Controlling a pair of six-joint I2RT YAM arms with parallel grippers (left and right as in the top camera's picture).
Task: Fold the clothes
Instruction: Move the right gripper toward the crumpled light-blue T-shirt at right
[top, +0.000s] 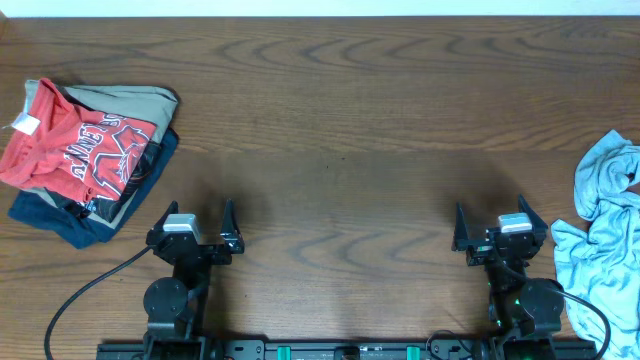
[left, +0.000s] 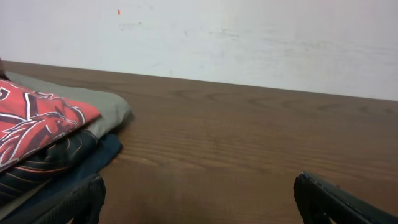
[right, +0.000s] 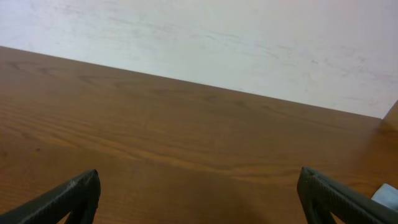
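Crumpled pale blue thin-fabric T-shirt (top: 605, 240) at brown wooden table's (top: 340, 120) right edge; left gripper (top: 198, 212) and right gripper (top: 490, 212) both spread wide, empty.

One blue T-shirt (top: 608, 235), one clothes pile (top: 85, 160) (stacked), two arms (top: 178, 275) (top: 522, 285).

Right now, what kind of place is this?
Probably a robot lab bench: left arm and right arm mounted at a wooden table, a plain white wall, a crumpled blue T-shirt to fold.
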